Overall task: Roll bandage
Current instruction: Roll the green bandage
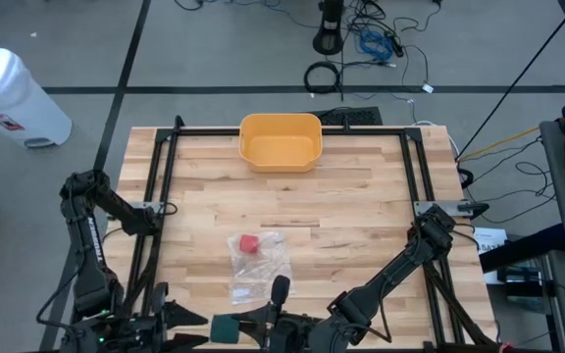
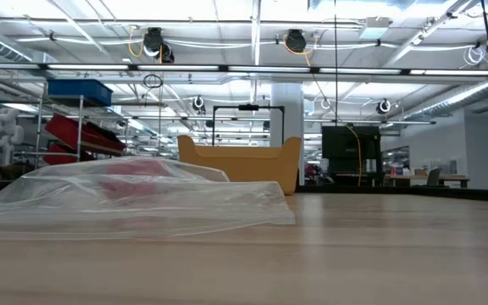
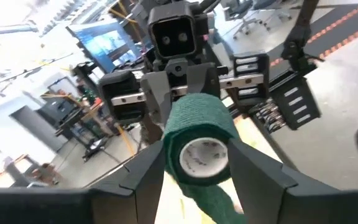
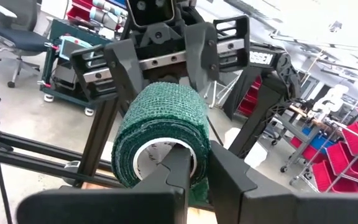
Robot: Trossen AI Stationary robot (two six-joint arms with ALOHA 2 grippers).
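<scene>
Right wrist view: right gripper (image 4: 191,165) clamped on the green bandage roll (image 4: 160,134); left gripper (image 3: 194,155) straddles the roll, fingers apart. High view: plastic bag (image 1: 258,263) lies between 12 and 2 o'clock from both grippers.

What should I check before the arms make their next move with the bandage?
1. Right hand shut on the bandage roll at its rim: ok.
2. Left hand at the roll, facing the right hand: ok.
3. Bandage's loose end wound in: no.
4. Plastic bag lying flat on the table: ok.
5. Yellow tub upright at the table's far edge: ok.
</scene>
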